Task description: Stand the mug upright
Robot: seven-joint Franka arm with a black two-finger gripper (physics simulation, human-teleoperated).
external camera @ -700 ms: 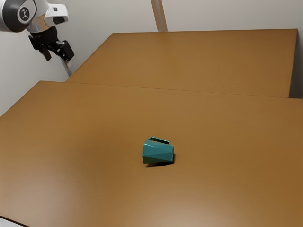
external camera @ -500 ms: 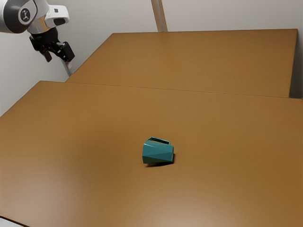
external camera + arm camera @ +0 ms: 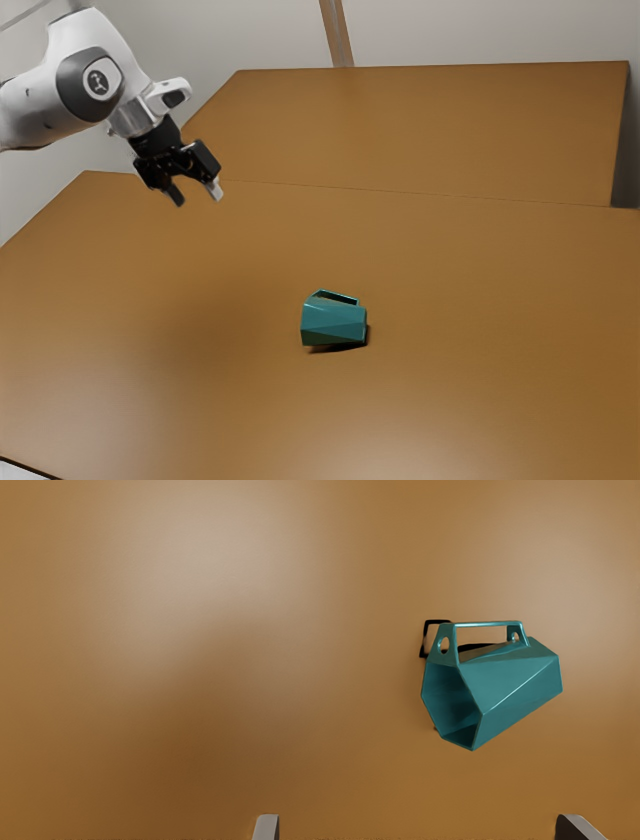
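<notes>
End effector: here it is [image 3: 198, 196], up above the desk [image 3: 450, 400], wide open, with clear daylight between its two fingertips.
Fingers: standing well apart [image 3: 267, 828], and the gap between them frames bare desk top.
Arm: reaching in from the exterior view's left [image 3: 60, 100], the end effector angled down toward the desk.
Mug: and there's our teal mug [image 3: 510, 685], lying on its side on the desk, out ahead of the end effector's fingertips and well apart from them. In the wrist view it lines up with the gap, over toward one finger rather than midway. From the exterior camera, it sits lower than the end effector and off to the exterior view's right.
Mouth: open [image 3: 447, 700], turned toward the side of the farther finger, the hollow inside on show.
Handle: squared off [image 3: 487, 624], along the side of the mug away from the fingertips.
Body: flat-faced and angular, narrowing from the mouth to the base, the base end on the nearer finger's side.
Shadow: dark, on the desk close by the handle [image 3: 476, 646], on the far side of the mug from the fingertips.
Wall: pale [image 3: 480, 30], behind the desk, well beyond the end effector.
</notes>
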